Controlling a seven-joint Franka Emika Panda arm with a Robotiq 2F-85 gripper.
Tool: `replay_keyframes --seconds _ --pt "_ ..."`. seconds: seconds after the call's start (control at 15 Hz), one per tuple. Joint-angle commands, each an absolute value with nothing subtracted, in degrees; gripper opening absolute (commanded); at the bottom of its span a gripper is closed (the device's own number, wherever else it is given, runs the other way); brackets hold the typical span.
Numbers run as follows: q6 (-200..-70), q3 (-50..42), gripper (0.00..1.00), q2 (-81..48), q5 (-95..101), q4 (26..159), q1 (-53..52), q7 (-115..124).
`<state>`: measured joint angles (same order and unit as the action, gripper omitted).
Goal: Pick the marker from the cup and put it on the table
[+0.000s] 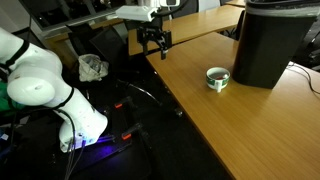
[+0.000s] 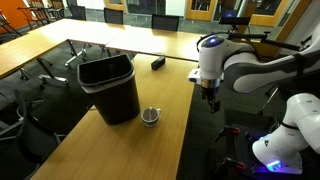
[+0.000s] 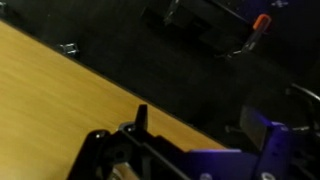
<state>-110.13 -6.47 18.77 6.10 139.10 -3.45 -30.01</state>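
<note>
The cup (image 1: 217, 78) is small, round and pale green-white, and stands on the light-brown table (image 1: 250, 130) next to a big black bin. It also shows in an exterior view (image 2: 151, 116). The marker cannot be made out in any view. My gripper (image 1: 155, 45) hangs above the table's dark edge, well away from the cup, and shows in an exterior view (image 2: 210, 100) too. In the wrist view the gripper (image 3: 200, 118) is open and empty, with one finger over the table (image 3: 50, 80) and one over the dark floor.
The black bin (image 1: 270, 45) (image 2: 112, 88) stands right beside the cup. A small black object (image 2: 158, 63) lies further along the table. A crumpled white item (image 1: 92, 67) and cables lie on the floor by the robot base. A red-tipped tool (image 3: 260, 22) is fixed to the robot's base stand.
</note>
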Motion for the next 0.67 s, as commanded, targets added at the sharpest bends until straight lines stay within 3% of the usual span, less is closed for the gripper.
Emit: replay_keyframes --seconds 0.0,0.6 --pt "-114.0 -5.4 1.00 7.2 10.1 132.2 -4.0 -37.2" --pt "-123.7 -0.9 1.00 -19.7 23.1 110.2 -1.1 -43.2"
